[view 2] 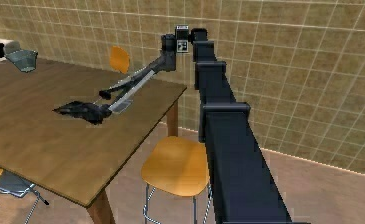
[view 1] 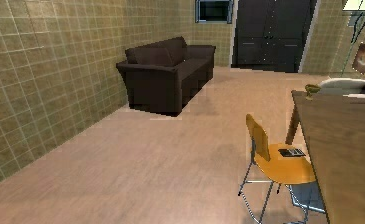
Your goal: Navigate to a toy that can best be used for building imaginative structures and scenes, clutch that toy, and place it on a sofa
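A dark brown sofa (view 1: pixel 162 70) stands against the tiled wall at the forward view's left. In the arm side view the dark arm (view 2: pixel 222 120) reaches out over a wooden table (view 2: pixel 50 145). The gripper (view 2: pixel 108 96) slants down from the arm's far end toward the tabletop. A dark flat object (view 2: pixel 80 108) lies on the table right at the fingers. I cannot tell whether the gripper holds anything, nor whether it touches that object.
Orange chairs stand at the table's near edge (view 2: pixel 176 166) and far side (view 2: pixel 118 58). A grey bowl-like thing (view 2: pixel 22 60) sits on the table's left. In the forward view an orange chair (view 1: pixel 275 160) adjoins the table (view 1: pixel 340 150); open floor leads to the sofa, dark doors (view 1: pixel 272 35) behind.
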Available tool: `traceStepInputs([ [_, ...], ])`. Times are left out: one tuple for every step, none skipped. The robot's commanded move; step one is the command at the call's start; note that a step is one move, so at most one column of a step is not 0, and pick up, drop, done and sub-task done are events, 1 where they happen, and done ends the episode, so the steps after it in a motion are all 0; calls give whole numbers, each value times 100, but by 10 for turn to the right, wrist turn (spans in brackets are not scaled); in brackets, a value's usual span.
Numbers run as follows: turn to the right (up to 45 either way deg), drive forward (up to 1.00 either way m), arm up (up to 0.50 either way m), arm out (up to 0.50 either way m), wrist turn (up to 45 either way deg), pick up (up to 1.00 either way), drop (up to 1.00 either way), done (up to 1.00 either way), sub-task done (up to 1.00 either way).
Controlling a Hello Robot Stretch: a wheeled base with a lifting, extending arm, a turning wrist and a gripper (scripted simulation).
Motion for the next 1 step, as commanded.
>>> traceStepInputs([
  [0,0,0,0,-210,0,0,0,0],
])
